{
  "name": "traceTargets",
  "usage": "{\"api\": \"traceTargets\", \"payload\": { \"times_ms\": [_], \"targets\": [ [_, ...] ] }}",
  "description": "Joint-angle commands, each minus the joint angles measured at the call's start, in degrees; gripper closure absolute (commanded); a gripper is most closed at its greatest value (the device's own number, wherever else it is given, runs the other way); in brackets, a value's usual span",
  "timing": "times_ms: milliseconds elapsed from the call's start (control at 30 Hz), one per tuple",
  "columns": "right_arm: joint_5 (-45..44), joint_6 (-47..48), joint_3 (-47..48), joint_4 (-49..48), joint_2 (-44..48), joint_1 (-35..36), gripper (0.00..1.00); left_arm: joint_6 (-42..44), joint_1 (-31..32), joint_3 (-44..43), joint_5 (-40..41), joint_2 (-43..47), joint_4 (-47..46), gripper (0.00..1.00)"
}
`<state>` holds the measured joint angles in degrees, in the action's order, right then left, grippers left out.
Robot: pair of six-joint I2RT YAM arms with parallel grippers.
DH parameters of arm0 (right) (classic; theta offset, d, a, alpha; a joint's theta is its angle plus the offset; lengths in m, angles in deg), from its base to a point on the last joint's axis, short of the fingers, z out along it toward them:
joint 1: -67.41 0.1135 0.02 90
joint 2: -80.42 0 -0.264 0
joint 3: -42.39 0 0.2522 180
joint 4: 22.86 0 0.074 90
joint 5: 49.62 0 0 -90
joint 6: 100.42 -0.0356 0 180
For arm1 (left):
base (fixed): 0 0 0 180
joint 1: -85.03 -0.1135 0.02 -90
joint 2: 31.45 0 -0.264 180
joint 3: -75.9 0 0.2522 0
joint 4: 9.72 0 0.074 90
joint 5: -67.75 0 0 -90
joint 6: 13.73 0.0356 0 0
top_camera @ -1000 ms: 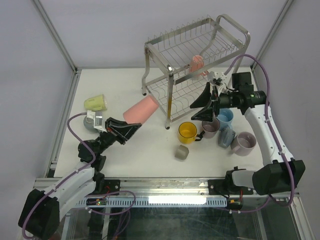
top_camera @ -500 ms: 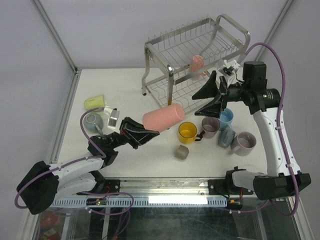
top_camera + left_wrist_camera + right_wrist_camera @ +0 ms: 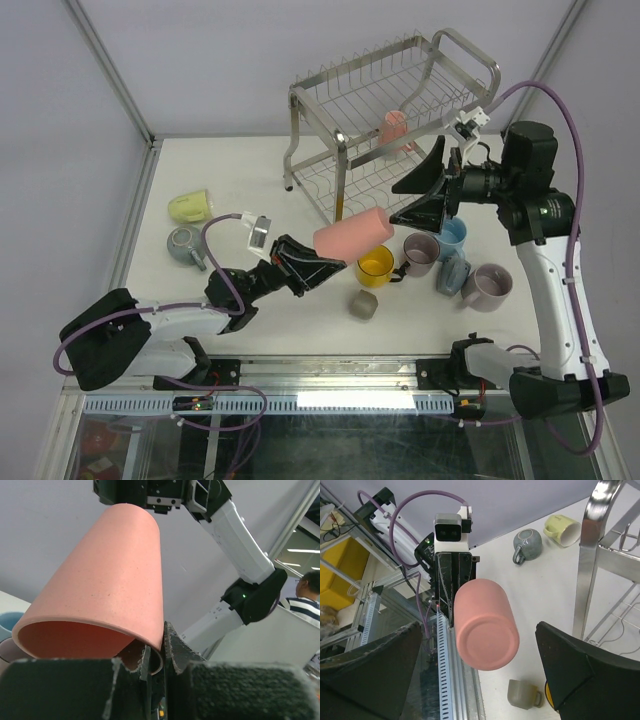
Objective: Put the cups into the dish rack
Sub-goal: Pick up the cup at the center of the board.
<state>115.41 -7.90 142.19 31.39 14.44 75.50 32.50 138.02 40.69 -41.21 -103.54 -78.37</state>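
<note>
My left gripper (image 3: 316, 264) is shut on the rim of a large pink cup (image 3: 350, 236), holding it on its side in the air, base pointing at my right gripper. In the left wrist view the fingers pinch the rim (image 3: 161, 647) of the cup (image 3: 110, 580). My right gripper (image 3: 425, 192) is open and empty, just right of the cup's base and in front of the dish rack (image 3: 400, 95). In the right wrist view the cup's base (image 3: 486, 630) lies between the spread fingers. A smaller pink cup (image 3: 393, 130) sits in the rack's lower tier.
Yellow (image 3: 375, 264), mauve (image 3: 421, 254), light blue (image 3: 451, 236), grey-blue (image 3: 453, 272) and pale mauve (image 3: 488, 287) mugs cluster below the right gripper. A small grey-beige cup (image 3: 362, 305) stands near the front. A pale green mug (image 3: 190, 206) and a grey mug (image 3: 185, 244) lie far left.
My left arm has carried the pink cup up and to the right, toward the right gripper. My right gripper has risen and drawn back to the right, still open.
</note>
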Motion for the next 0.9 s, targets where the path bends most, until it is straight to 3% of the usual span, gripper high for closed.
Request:
{"api": "traceTargets", "payload": {
  "times_ms": [0, 267, 467, 867],
  "targets": [
    [-6.4, -8.9, -2.4, -4.0, 3.6, -0.2, 0.00, 2.3, 1.4, -2.8, 6.9, 0.2, -17.7, 1.00],
    [-3.1, -25.4, -12.6, -19.1, 5.8, 0.3, 0.00, 4.2, 3.5, -5.3, 9.1, 0.0, -17.7, 1.00],
    [-4.4, -32.0, -12.6, -23.4, 6.7, 2.2, 0.00, 6.4, 5.4, -7.6, 10.7, -0.5, -17.6, 1.00],
    [-7.3, -49.1, -18.3, -43.3, 6.5, 5.0, 0.04, 14.9, 10.8, -13.5, 18.0, -5.0, -17.7, 1.00]
  ]
}}
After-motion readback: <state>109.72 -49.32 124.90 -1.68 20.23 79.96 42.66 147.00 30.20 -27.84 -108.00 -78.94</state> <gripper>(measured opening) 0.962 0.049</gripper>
